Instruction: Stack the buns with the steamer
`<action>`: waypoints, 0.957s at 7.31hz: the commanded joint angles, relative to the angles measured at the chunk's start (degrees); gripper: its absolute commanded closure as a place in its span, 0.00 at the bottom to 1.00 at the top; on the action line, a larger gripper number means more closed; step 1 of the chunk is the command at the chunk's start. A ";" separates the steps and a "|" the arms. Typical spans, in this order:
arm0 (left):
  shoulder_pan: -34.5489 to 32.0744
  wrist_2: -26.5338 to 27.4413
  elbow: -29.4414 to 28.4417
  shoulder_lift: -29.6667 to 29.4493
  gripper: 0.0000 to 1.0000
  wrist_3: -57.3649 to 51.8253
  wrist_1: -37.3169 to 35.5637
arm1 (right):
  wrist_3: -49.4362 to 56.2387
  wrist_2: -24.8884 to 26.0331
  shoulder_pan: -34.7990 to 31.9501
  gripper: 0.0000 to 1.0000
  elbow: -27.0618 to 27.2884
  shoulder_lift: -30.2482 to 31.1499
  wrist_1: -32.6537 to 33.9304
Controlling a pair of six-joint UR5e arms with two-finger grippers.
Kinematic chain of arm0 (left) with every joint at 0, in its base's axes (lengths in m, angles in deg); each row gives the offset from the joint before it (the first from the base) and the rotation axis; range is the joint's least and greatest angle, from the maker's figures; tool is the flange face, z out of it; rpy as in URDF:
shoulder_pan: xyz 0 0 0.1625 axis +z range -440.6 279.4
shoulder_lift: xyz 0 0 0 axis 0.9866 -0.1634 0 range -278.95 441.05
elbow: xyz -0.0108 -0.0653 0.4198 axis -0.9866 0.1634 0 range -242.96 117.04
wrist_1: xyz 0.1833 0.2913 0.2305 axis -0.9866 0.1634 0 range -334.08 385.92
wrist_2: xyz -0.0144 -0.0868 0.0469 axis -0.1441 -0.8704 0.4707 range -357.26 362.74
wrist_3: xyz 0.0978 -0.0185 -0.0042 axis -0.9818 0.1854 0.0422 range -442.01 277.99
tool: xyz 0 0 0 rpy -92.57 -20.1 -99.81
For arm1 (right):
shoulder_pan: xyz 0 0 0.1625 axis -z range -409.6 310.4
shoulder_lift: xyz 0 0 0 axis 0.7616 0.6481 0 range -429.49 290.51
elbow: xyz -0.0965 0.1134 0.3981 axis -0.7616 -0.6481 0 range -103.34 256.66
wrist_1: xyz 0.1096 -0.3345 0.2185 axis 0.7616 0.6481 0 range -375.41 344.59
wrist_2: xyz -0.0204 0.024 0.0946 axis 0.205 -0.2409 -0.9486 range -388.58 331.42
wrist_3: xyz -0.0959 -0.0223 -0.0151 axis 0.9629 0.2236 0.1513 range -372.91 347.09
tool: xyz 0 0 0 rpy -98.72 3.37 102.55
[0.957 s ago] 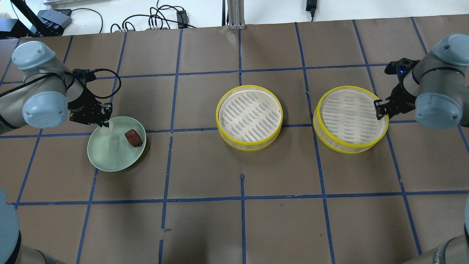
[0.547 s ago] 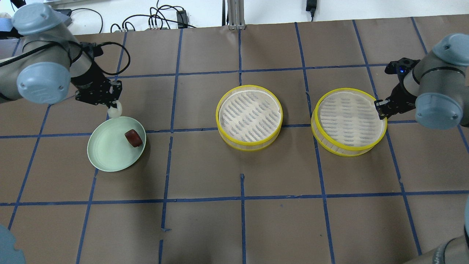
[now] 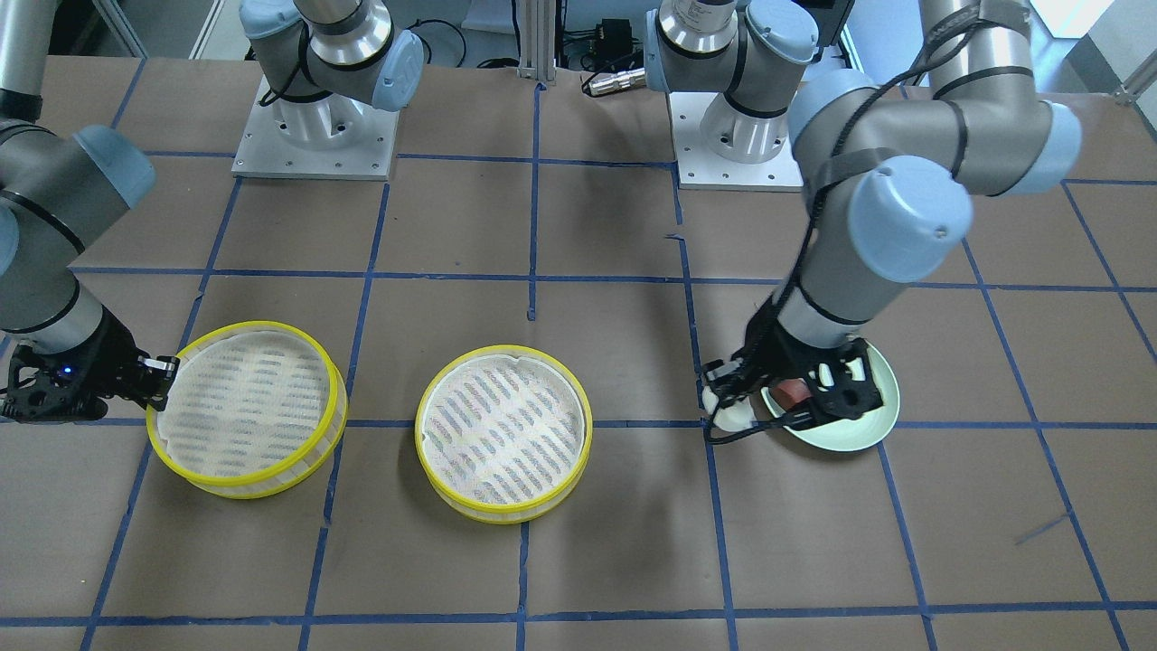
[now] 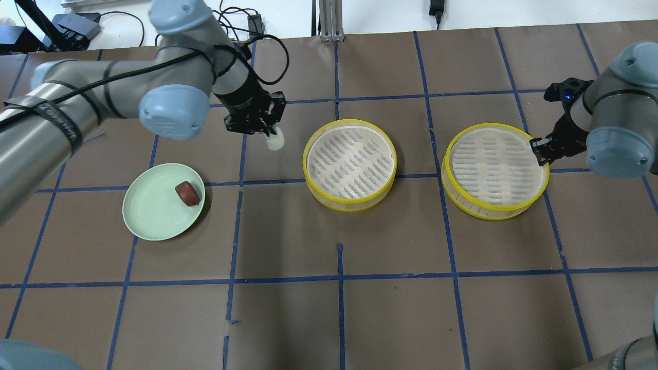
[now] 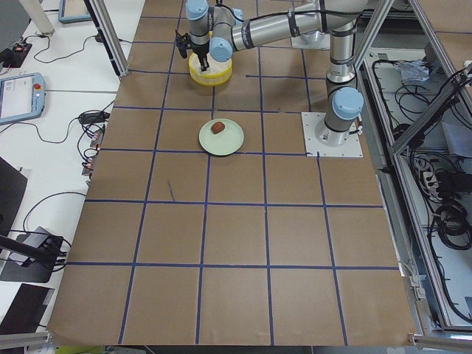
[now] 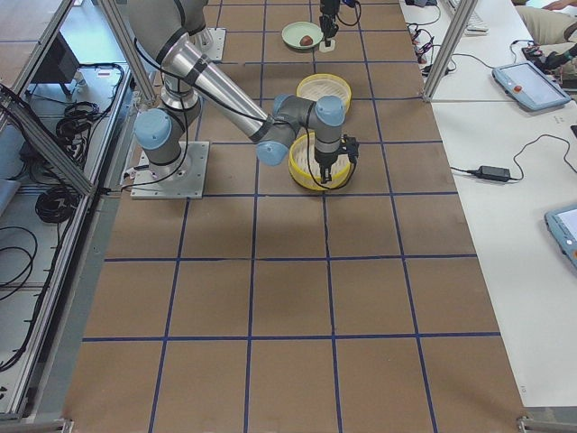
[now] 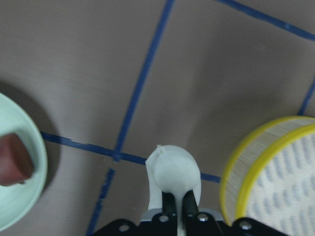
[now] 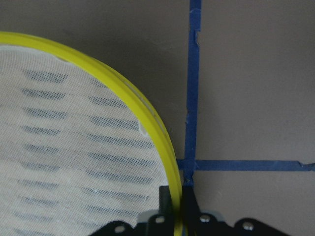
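Brown table (image 4: 390, 318) gridded with blue tape (image 4: 340, 308).

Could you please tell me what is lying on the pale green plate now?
Only the small dark red-brown bun lies on the pale green round plate, close to its rim. The overhead view shows the whole plate uncovered; only the spot beneath the bun is hidden.

We see a small white bun (image 4: 275, 142) held aloft in the left pincer (image 4: 270, 135), just beside the empty middle steamer tray (image 4: 350, 160), which sits flat. The dark red-brown bun (image 4: 187, 193) lies on a green plate (image 4: 149, 218). The second steamer tray (image 4: 491, 167) is tilted, its rim pinched by the right pincer (image 4: 539, 155).
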 commanded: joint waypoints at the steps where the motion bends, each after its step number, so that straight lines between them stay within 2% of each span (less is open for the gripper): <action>1: -6.88 -2.33 -1.41 -4.74 0.93 7.60 -6.34 | 0.09 1.17 0.07 0.93 -1.85 1.38 -3.80; 2: -7.07 -4.16 -1.32 -6.32 0.80 8.40 -8.12 | 0.09 1.35 0.15 0.93 -2.29 2.26 -6.17; 3: -7.34 -4.01 -1.32 -7.64 0.52 8.33 -10.13 | 0.09 1.35 0.42 0.92 -2.64 3.57 -7.33; 5: -7.69 -4.01 -1.24 -7.83 0.29 8.24 -10.16 | 0.09 1.35 0.51 0.92 -3.78 5.51 -10.57; 7: -7.69 -3.92 -1.23 -7.65 0.18 8.15 -10.16 | -0.96 0.74 0.25 0.93 -6.77 7.79 -17.60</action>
